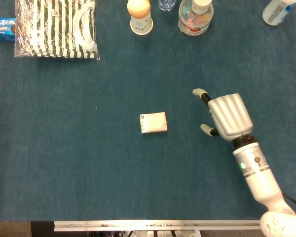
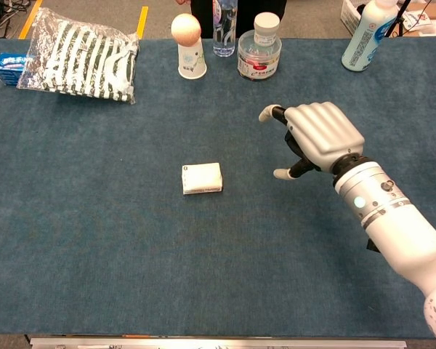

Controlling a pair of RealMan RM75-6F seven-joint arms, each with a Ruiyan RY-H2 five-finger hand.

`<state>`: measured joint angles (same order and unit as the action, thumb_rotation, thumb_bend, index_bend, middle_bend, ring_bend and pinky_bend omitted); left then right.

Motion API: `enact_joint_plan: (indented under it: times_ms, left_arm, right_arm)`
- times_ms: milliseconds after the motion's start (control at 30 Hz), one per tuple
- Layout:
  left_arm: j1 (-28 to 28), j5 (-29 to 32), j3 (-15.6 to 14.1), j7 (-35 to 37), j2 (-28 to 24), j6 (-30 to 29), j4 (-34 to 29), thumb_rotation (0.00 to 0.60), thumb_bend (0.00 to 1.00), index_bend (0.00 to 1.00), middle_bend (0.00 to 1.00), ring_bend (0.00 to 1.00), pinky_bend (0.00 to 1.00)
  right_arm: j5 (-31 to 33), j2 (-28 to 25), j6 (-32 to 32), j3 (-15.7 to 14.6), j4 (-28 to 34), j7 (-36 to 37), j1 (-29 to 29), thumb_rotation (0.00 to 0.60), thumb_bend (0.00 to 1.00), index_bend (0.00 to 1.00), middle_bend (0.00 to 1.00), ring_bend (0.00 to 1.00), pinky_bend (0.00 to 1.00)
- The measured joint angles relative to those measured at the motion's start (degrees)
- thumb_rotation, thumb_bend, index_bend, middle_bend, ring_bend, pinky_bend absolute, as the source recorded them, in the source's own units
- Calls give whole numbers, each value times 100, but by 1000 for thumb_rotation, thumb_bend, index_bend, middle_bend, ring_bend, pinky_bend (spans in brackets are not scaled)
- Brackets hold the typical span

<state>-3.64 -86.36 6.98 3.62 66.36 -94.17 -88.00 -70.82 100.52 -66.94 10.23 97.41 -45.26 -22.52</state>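
Now right hand (image 1: 228, 116) spread wide, holding nothing, at 3 o'clock of small white box (image 1: 153, 123); best approached low, fingers straddling box's long sides.

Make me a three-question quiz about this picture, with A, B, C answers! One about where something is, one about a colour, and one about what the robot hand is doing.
1. Where is the small white box?
A. in the middle of the table
B. on top of the striped bag
C. in the robot's hand

2. What colour is the table cover?
A. red
B. dark blue-green
C. yellow

3. What is the right hand doing?
A. gripping the box
B. pressing on a bottle
C. holding nothing, fingers apart, to the right of the box

Answers:
1 A, the box lies alone mid-table, far from the striped bag.
2 B, the cloth is blue-green all over.
3 C, bare cloth shows between hand and box in both views.
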Motion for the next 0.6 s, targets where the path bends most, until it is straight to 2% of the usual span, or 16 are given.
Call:
enact_joint_plan:
  times_ms: [167, 600]
  left_arm:
    - [2, -12, -5, -8, 1, -3, 2, 600, 5, 611, 589, 388, 496]
    - [120, 103, 96, -126, -240, -208, -89, 600, 5, 614, 583, 389, 496]
  right_arm:
    - [213, 119, 109, 10, -70, 231, -139, 600, 0, 273, 973, 986, 1000]
    - [498, 663, 93, -102, -390, 156, -417, 600, 0, 273, 994, 1000, 1000]
